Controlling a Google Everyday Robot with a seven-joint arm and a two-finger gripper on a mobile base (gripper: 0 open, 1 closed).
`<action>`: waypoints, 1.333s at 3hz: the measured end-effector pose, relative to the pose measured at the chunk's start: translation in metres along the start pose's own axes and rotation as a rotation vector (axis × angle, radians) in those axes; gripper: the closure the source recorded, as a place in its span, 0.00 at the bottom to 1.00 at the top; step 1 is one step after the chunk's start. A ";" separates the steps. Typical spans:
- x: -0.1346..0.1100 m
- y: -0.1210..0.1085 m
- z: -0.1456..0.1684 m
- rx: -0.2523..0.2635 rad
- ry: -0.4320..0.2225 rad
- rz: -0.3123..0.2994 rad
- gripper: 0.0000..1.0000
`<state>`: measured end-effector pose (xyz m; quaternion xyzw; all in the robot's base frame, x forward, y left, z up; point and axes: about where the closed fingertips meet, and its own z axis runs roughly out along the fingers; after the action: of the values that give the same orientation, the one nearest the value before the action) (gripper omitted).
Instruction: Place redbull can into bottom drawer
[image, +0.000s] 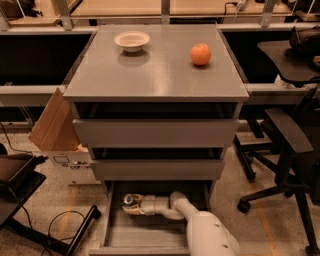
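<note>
The bottom drawer of the grey cabinet is pulled open towards me. My arm reaches into it from the lower right. My gripper is inside the drawer at its back left, opening at the redbull can. Only the can's silver top and a little of its body show, low over the drawer floor. The two upper drawers are shut.
A white bowl and an orange sit on the cabinet top. A cardboard box leans at the cabinet's left. Black office chairs stand to the right, and a dark chair base with cables lies at the lower left.
</note>
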<state>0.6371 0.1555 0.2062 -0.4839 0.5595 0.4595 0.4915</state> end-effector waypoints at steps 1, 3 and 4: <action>0.000 0.001 0.002 -0.003 -0.001 0.001 0.51; -0.001 0.004 0.007 -0.011 -0.004 0.003 0.05; -0.001 0.005 0.009 -0.013 -0.004 0.003 0.00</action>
<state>0.6335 0.1645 0.2064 -0.4852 0.5563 0.4649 0.4889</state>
